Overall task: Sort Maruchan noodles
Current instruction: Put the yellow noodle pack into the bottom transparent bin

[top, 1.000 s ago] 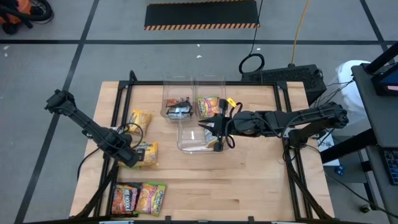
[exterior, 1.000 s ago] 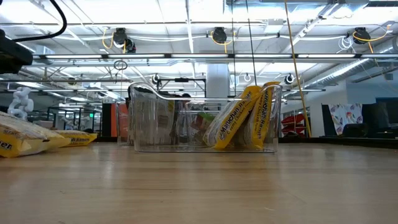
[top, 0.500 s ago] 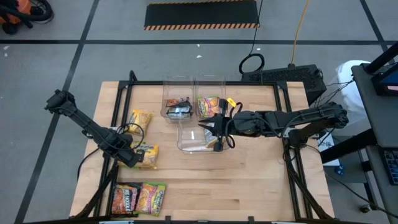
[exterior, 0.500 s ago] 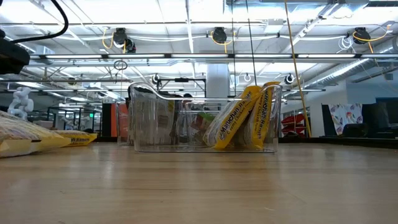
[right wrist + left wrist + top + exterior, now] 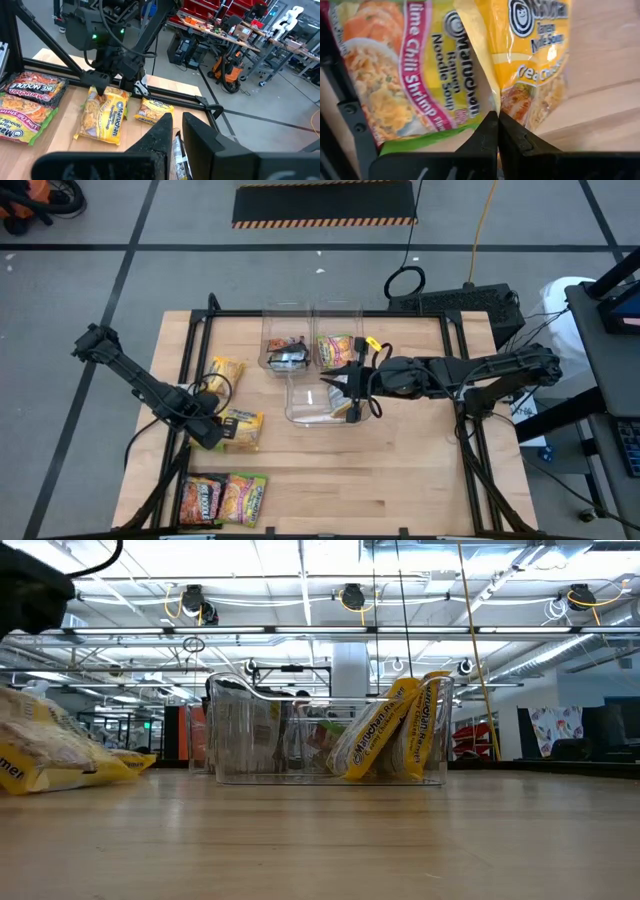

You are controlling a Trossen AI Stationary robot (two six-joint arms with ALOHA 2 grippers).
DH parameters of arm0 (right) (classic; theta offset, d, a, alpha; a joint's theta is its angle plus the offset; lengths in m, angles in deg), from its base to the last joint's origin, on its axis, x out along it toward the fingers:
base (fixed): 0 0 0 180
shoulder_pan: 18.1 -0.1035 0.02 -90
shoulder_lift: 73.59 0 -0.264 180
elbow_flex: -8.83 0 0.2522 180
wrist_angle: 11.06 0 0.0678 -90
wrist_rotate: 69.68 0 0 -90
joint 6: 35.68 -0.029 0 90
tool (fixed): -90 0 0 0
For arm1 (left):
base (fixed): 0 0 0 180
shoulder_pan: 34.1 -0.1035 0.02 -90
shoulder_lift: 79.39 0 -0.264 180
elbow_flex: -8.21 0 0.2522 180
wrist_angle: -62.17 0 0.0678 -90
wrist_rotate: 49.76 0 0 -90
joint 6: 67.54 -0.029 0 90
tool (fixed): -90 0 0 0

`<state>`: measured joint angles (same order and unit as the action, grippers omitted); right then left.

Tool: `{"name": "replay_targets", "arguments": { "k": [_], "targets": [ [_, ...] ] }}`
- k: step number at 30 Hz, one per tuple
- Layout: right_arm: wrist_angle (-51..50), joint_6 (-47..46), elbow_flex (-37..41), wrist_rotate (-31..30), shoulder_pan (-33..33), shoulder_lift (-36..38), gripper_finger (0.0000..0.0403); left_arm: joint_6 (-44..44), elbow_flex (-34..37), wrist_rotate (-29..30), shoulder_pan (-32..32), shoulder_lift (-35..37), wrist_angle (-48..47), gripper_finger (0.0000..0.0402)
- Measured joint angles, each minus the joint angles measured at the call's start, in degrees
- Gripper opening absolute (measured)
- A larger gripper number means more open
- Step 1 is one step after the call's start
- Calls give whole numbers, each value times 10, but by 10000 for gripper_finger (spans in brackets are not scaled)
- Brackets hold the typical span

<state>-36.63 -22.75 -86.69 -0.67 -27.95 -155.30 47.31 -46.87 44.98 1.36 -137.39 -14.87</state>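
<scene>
Left claw (image 5: 217, 429): I see it at the left middle of the high frame, fingers together, pinched on the edge of a yellow plastic ramen packet (image 5: 243, 429) that is being lifted off the desk (image 5: 400, 480)
Left wrist picture: my dark fingers (image 5: 487, 135) meet on the packet's seam, with a lime-green chili shrimp packet (image 5: 405, 75) just beside it
Right claw (image 5: 352, 392): centre of the high frame, over the near clear plastic bin (image 5: 310, 405); I cannot tell whether it grips anything
Bins: two more clear bins behind, one with a dark packet (image 5: 287, 354), one with a green-and-yellow packet (image 5: 335, 350)
Low frame: two yellow packets (image 5: 385, 730) lean upright inside the clear bin
Loose packets: another yellow one (image 5: 227, 372) at upper left of the desk; an orange-red one (image 5: 201, 500) and a lime-green one (image 5: 246, 498) side by side at the lower left edge
</scene>
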Motion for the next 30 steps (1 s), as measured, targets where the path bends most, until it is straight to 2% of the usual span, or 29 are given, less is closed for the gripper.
{"name": "replay_targets", "arguments": {
  "k": [10, 30],
  "targets": [
    [-6, 0, 0, -1, 0, 7, 41, -22, -43, 84, 0, 0, -1, 1],
    [-87, -2, 0, -2, 1, 54, 41, -72, -102, 171, -1, 0, -2, 0]
  ]
}}
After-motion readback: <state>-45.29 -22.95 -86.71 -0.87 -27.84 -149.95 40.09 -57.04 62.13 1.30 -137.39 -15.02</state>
